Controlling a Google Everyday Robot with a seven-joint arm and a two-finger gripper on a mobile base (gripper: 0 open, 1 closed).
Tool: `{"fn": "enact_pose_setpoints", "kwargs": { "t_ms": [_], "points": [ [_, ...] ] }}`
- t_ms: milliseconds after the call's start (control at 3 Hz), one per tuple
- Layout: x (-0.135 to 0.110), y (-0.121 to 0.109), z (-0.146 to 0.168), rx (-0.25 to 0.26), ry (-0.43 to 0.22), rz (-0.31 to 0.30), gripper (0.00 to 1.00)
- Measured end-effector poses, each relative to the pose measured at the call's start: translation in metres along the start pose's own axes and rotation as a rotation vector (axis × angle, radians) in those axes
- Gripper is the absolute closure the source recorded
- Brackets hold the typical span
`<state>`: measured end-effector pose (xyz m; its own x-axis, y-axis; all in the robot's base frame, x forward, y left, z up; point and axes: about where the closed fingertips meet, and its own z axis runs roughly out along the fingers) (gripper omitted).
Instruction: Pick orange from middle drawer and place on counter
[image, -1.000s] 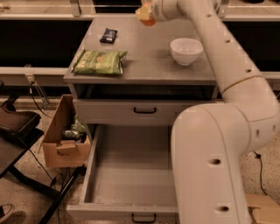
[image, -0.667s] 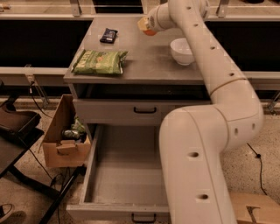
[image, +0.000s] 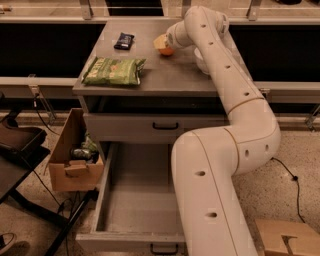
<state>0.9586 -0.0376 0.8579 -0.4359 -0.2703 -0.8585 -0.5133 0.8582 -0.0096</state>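
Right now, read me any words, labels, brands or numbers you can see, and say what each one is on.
No text can be read here.
Green bag on the counter: has printing, too blurred to read.
Small dark packet behind it: pale markings, too small to read.
Cardboard box: no lettering visible.
Hand, at the orange over the counter's back edge: no markings visible.

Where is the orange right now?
In the camera view, the orange is at the back of the counter, at the gripper, right of the dark packet and beyond the green chip bag.
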Motion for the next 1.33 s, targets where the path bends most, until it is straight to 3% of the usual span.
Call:
{"fn": "enact_pose_setpoints", "kwargs": {
  "t_ms": [667, 1000, 1333],
  "points": [
    [-0.0046, 0.0003, -0.0032, 0.0, 0.0, 0.0, 0.59],
    [-0.0045, 0.0003, -0.0031, 0.0, 0.0, 0.0, 0.28],
    [-0.0045, 0.0003, -0.0031, 0.0, 0.0, 0.0, 0.03]
  ]
}}
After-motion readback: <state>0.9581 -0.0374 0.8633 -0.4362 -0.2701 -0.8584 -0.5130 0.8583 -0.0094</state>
